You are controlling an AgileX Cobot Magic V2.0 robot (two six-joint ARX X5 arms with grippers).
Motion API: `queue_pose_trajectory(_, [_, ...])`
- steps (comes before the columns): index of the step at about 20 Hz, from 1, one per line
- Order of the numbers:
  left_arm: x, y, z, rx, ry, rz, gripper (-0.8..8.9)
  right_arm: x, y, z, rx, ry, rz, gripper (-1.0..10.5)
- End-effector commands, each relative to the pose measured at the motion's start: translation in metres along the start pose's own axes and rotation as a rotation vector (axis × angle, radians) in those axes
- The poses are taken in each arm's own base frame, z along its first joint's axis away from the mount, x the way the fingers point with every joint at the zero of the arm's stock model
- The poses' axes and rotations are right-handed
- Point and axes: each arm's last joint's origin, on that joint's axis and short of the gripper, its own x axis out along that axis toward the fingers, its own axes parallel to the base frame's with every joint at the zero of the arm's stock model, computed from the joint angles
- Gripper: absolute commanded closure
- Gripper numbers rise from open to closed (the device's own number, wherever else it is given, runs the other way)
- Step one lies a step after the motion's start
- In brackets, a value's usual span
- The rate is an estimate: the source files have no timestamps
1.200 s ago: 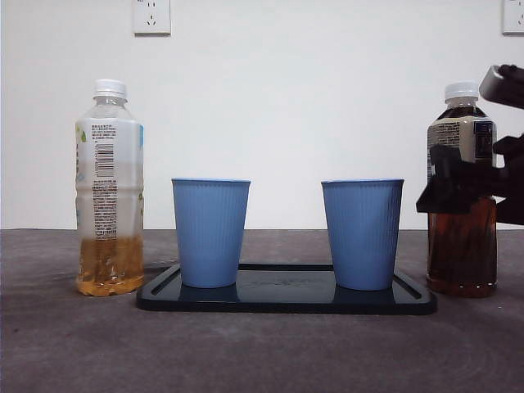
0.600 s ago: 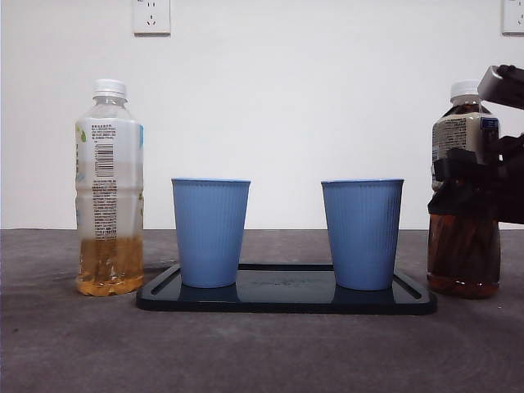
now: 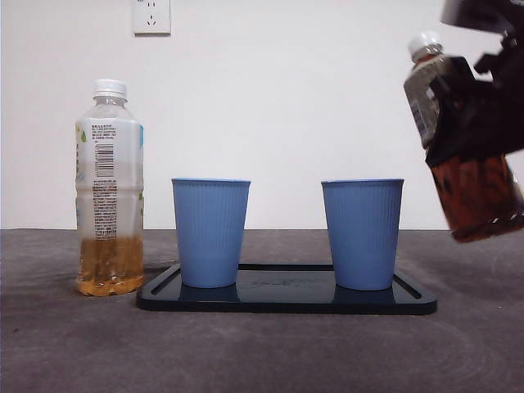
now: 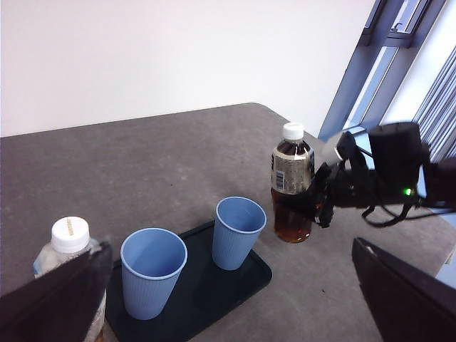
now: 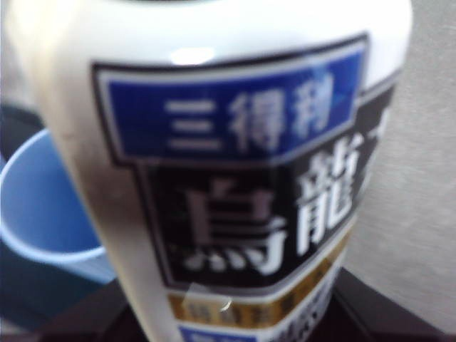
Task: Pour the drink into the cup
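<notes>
The oolong tea bottle (image 3: 463, 155), pinched at its labelled waist by the right gripper (image 3: 483, 123), is held tilted above the counter's right edge (heavy, smooth, still capped), while the left gripper (image 4: 235, 313) is spread.

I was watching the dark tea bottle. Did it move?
Yes. The dark tea bottle, gripped by the right claw, went up off the table and tipped toward the right blue cup.

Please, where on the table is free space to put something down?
Bare table lies in front of the tray and below the lifted tea bottle. The tray is crowded: two blue cups, with a gap between them.
</notes>
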Motion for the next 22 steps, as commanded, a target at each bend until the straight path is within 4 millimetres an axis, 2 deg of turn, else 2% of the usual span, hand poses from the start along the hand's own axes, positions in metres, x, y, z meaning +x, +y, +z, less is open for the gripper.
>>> queue_pose_trajectory(1, [-0.002, -0.002, 0.005, 0.023, -0.019, -0.008, 2.22, -0.014, 0.005, 0.024, -0.139, 0.02, -0.042, 7.6])
queue_pose_trajectory(6, [-0.002, -0.002, 0.005, 0.024, -0.019, -0.008, 2.22, -0.033, 0.016, 0.039, -0.352, 0.177, -0.112, 7.6])
queue_pose_trajectory(10, [-0.002, -0.002, 0.005, 0.022, -0.019, -0.008, 2.22, -0.037, 0.03, 0.042, -0.551, 0.296, -0.209, 7.6])
queue_pose_trajectory(18, [-0.002, -0.002, 0.004, 0.011, -0.013, -0.008, 2.22, -0.009, 0.051, 0.043, -0.854, 0.46, -0.458, 7.6])
queue_pose_trajectory(22, [-0.002, -0.002, 0.004, 0.015, -0.013, -0.008, 2.22, -0.004, 0.058, 0.041, -0.945, 0.492, -0.465, 7.6])
